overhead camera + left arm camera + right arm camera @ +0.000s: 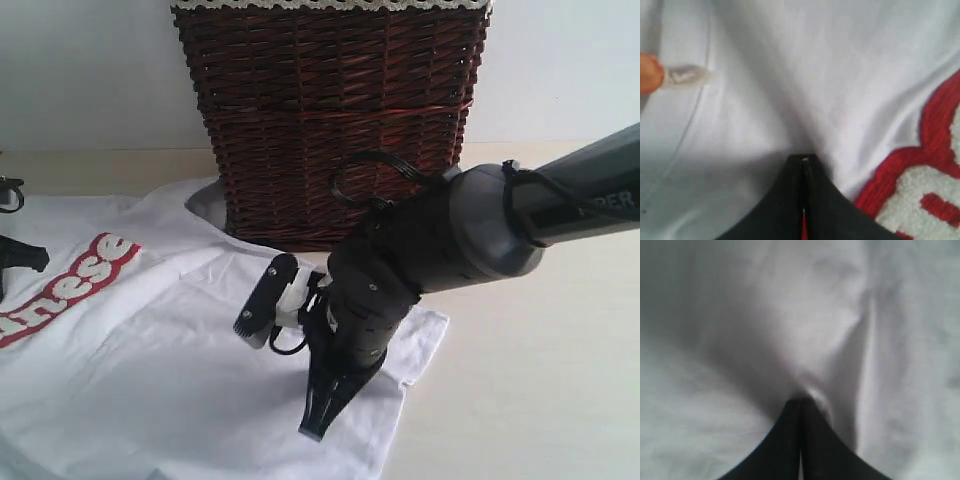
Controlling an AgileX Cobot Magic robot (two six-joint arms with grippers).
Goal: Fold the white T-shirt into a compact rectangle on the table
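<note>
While the jaws of the left gripper are sitting pressed together with no gap, cloth is puckering toward their tip, so they are apparently pinching a fold of the white T-shirt. The right gripper is looking the same, closed tight with creases gathering at its point. The shirt is lying spread across the table, one part running up against the foot of the wicker basket, and it is not yet folded. To do this fold well, both arms are needing to rise evenly together, carrying the pinched cloth across without snagging it on the basket or bunching the layer beneath. The wrist views are showing the grips close up, and the left one is catching the red lettering beside the jaws and a blurred orange-tipped thing I cannot identify. Only the exterior view is showing the basket, the bare table and the right gripper standing near the shirt's edge.
</note>
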